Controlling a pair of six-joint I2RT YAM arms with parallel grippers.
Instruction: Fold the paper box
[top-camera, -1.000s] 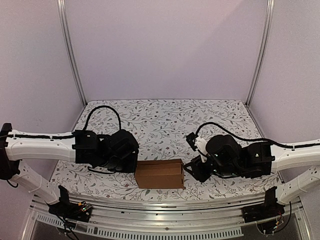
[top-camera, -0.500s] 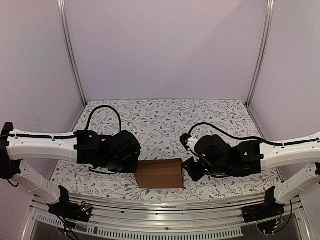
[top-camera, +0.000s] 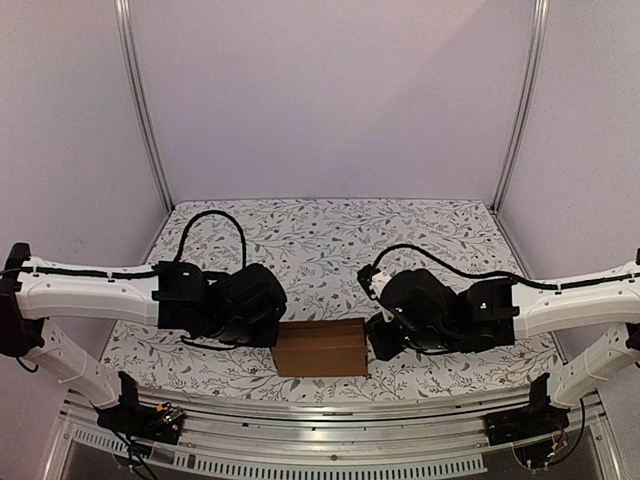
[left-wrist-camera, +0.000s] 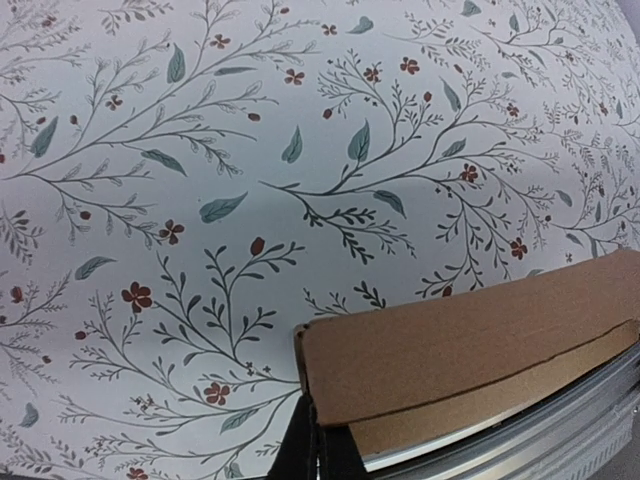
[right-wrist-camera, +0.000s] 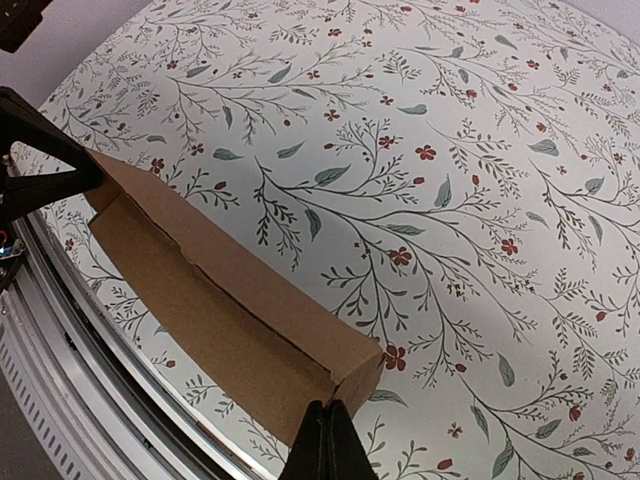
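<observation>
A metal rail (top-camera: 320, 412) edges the near side of the floral-patterned table (top-camera: 330, 230). Just behind it lies the paper box (top-camera: 320, 348), oblong, between both arms. The left gripper (left-wrist-camera: 318, 448) and right gripper (right-wrist-camera: 325, 442), fingers pressed together, touch its opposite ends. Beyond, the cloth runs to lilac walls (top-camera: 330, 100) and aluminium posts (top-camera: 141, 100).

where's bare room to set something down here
Free: the far half of the table, from the paper box to the back wall. Crowded: the near edge, left fingers and right fingers shut at the box's ends.
</observation>
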